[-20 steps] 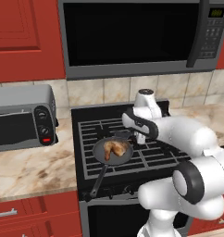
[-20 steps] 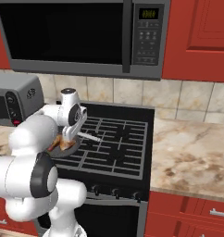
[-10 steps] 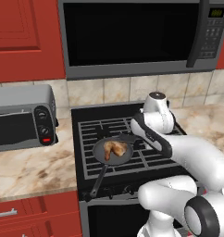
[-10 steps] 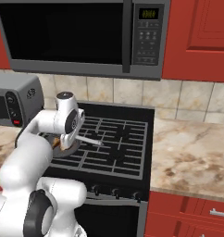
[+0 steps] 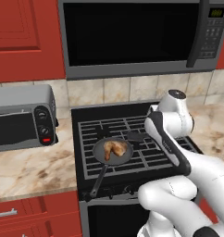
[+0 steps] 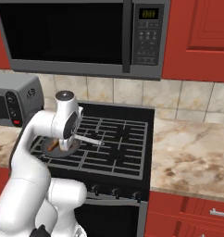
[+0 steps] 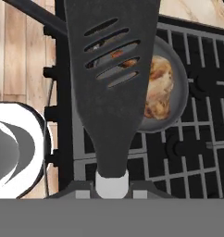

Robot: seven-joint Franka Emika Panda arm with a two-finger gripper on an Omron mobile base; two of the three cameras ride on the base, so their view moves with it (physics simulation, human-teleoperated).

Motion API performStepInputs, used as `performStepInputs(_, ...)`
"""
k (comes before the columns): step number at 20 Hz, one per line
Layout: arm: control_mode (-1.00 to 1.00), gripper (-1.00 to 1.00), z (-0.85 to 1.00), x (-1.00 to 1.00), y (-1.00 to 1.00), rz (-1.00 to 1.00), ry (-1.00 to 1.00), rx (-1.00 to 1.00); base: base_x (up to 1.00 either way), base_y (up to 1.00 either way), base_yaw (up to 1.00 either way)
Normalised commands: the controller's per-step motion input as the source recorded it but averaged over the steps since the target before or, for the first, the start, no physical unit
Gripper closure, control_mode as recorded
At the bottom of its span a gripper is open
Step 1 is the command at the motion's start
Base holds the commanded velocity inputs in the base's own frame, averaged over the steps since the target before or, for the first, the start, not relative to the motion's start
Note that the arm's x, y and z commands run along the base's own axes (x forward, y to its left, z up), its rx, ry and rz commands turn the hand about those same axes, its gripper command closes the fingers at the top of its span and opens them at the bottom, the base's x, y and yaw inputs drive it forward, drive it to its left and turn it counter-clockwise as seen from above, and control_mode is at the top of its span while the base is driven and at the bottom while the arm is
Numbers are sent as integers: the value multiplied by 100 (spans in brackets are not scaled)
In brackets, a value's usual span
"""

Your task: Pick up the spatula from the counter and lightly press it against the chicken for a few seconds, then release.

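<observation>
Black stove grates (image 5: 97, 129) set into the marble worktop (image 5: 30, 171) carry a pan (image 5: 101, 157) holding the chicken (image 5: 116, 148). The jaws are closed on the spatula (image 7: 111, 69), on its pale handle just behind the blade. In the left base view the slotted blade hangs near the chicken, at its 1 o'clock. The spatula looks light, stiff and smooth, so this grip close to the blade should resist twisting when it is pressed.

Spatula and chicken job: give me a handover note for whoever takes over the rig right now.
Pincer: shut on the spatula, gripping its handle, blade held out over the stove.
Chicken: lying in the pan on the stove grate, with the blade close beside it. No contact is evident.
Done: spatula picked up.
Left: lower the blade onto the chicken, press lightly for a few seconds, then release.
</observation>
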Motion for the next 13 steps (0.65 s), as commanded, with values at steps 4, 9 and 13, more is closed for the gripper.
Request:
performStepInputs(4, -100, 100, 36, -37, -12, 4, -4, 5, 0, 0, 0)
performStepInputs(9, -100, 100, 30, -36, -12, 0, 0, 5, 0, 0, 0)
performStepInputs(13, -100, 100, 24, -38, -13, 0, 0, 5, 0, 0, 0)
